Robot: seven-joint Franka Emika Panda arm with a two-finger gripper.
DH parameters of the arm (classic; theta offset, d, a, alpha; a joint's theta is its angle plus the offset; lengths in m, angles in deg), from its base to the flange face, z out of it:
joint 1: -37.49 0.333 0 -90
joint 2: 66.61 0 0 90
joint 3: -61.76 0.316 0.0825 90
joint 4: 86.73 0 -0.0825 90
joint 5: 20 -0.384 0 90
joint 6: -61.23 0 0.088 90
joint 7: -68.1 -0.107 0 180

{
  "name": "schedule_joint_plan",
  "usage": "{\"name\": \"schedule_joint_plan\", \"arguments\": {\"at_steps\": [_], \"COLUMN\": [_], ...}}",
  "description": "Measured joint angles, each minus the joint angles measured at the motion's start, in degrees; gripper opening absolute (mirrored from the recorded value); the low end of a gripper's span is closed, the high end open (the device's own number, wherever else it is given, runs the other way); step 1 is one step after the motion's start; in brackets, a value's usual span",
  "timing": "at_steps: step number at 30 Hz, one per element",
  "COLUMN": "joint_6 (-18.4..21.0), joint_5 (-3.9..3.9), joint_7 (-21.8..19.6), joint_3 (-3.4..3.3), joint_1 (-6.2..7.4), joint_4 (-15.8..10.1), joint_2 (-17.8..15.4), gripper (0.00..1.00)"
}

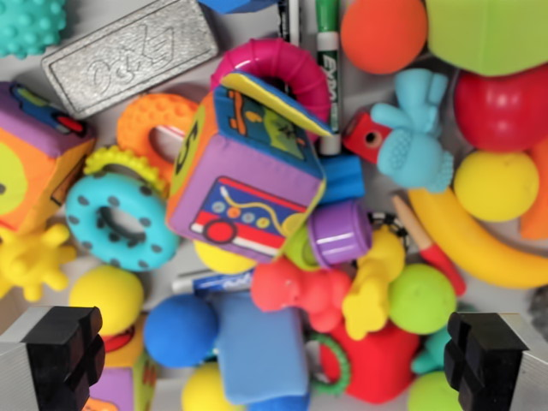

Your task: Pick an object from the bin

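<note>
tool [272, 360]: wide apart, holding nothing; its two black fingers [60, 355] sit at the wrist view's bottom corners, above the pile.
bin: its grey floor [128, 120] shows only in small gaps between toys.
cube [244, 171]: purple cloth block, tilted, on top of the heap near the middle.
pink ring [282, 64]: just behind the cube, touching it.
blue ring [120, 218]: teal, with dark dots, beside the cube toward the wrist view's left.
eraser [128, 53]: grey, near the top left.
banana [475, 244]: yellow, at the right side.
blue pad [261, 351]: between the fingers, low in the view, beside a blue ball [178, 330].
red figure [300, 291]: just above the pad.
</note>
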Motion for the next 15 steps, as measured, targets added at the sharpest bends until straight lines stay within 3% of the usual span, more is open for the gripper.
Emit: {"name": "schedule_joint_plan", "arguments": {"at_steps": [15], "joint_6": [-7.9], "joint_5": [-0.54], "joint_7": [-21.8], "joint_3": [0.1], "joint_1": [2.19], "joint_4": [-7.4], "joint_2": [-1.2], "gripper": [1.0]}}
